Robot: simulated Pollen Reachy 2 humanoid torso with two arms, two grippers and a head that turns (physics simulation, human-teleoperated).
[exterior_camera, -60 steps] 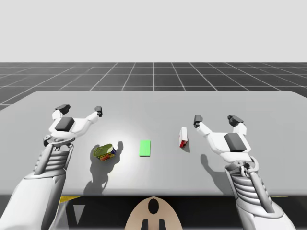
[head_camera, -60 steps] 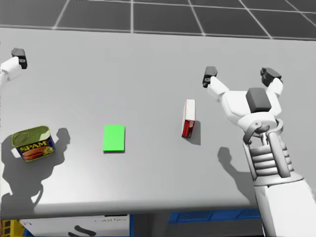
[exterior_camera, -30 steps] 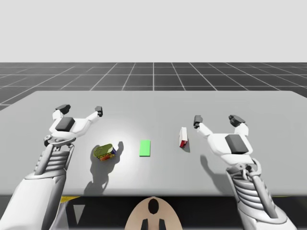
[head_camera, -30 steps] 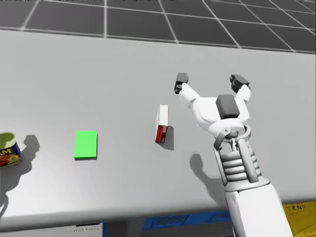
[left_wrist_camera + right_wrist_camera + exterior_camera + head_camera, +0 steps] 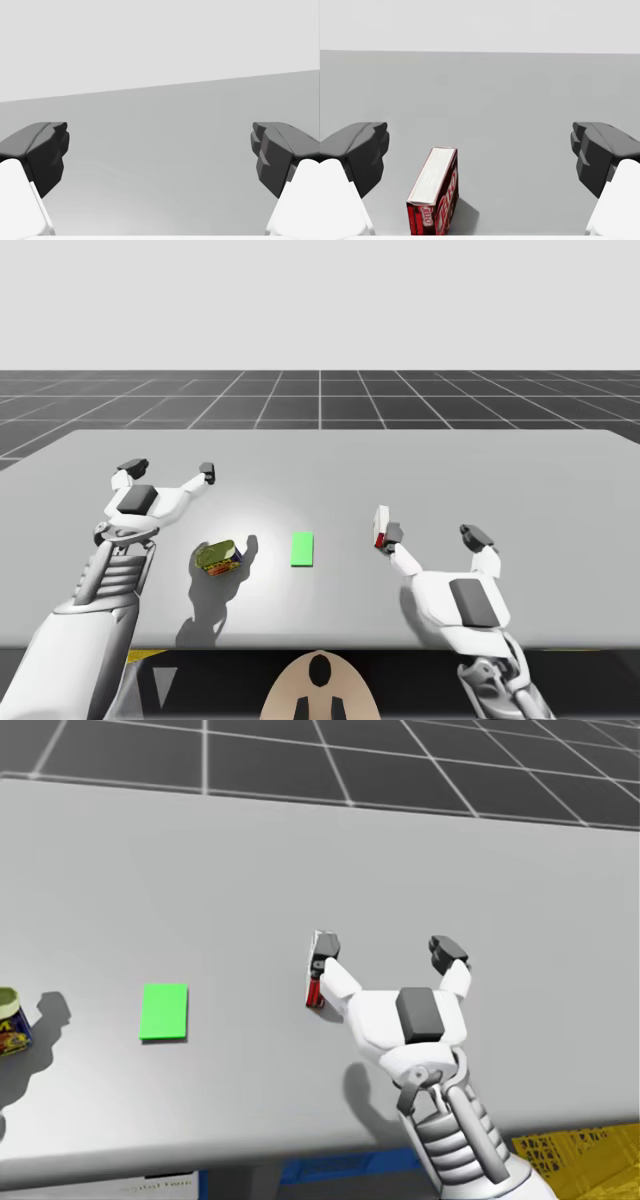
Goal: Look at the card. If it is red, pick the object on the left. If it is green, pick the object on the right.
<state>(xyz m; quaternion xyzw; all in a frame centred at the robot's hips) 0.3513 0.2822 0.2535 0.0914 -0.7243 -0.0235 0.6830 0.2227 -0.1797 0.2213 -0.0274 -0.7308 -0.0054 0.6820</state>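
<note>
The left gripper (image 5: 168, 470) is held over the grey table (image 5: 320, 452) with its fingers spread wide and nothing between them; bare tabletop is seen ahead of it in the left wrist view. Just beside that arm, on the side towards the middle, a rounded metal tin (image 5: 218, 558) with a green top and a printed label is laid on the table. It is cut off at the edge of the head view.

Next comes a flat green card (image 5: 303, 548), lying between the tin and the box. Since the card is green, the object on the right is judged to be the one called for.

That object is a slim red cardboard box (image 5: 381, 526) with a white upper face, set on a long narrow side. It is placed just ahead of the right gripper (image 5: 434, 534), inside the span of its spread, empty fingers but well off centre, close to the finger on the card's side. A gap between that finger and the box is shown in the right wrist view. The box's long axis is pointed away from the gripper, roughly along its reach. The right arm is plainly the nearer one.

In the head view the box is partly covered by that finger, and its near end is cut off in the right wrist view.
</note>
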